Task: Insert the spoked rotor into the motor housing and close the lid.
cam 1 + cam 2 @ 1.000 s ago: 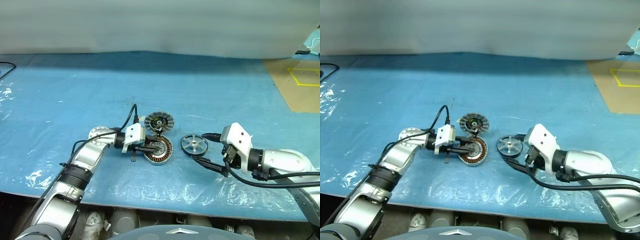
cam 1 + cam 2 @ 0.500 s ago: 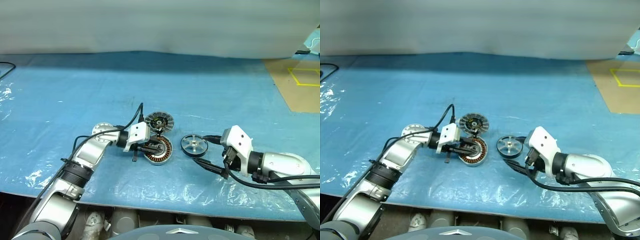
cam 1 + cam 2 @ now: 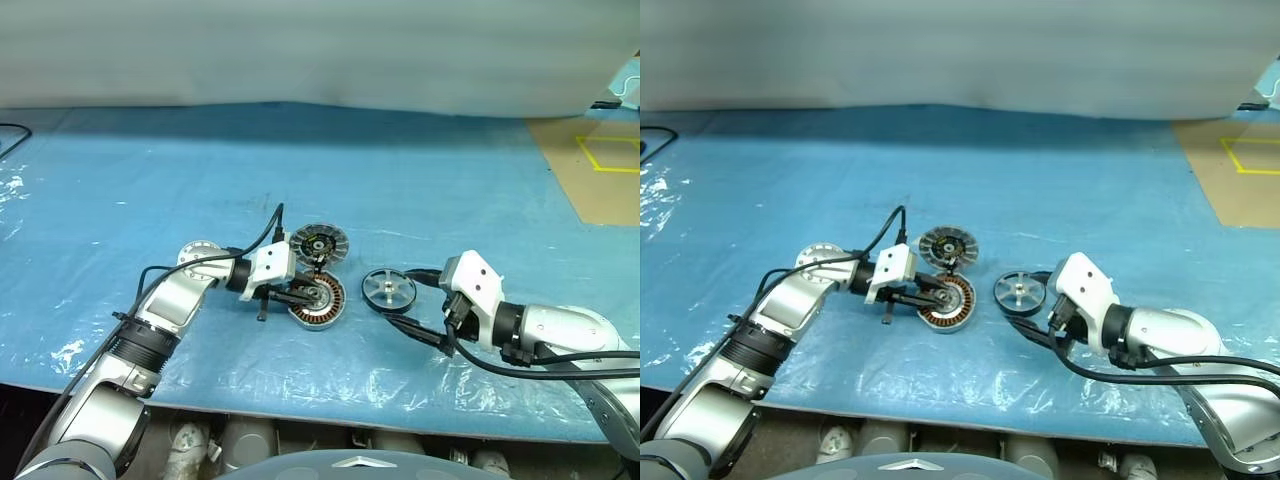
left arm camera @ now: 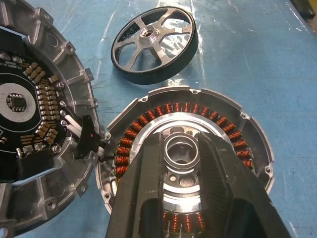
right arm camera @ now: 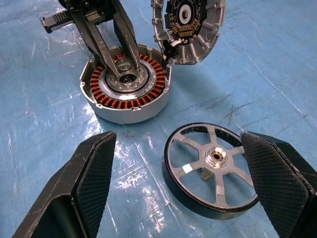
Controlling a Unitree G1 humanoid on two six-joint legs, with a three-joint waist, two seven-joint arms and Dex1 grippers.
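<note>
We pin the housing (image 3: 318,300) by its hub with our left gripper (image 4: 182,153), fingers nipped on it, so it stays put; right of the housing lies the rotor (image 5: 213,168), between our right gripper's (image 5: 183,183) wide-spread fingers; the lid (image 3: 318,244) sits just behind

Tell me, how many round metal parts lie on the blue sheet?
3: the motor housing at the left gripper, the lid just behind it, the spoked rotor to their right.
</note>
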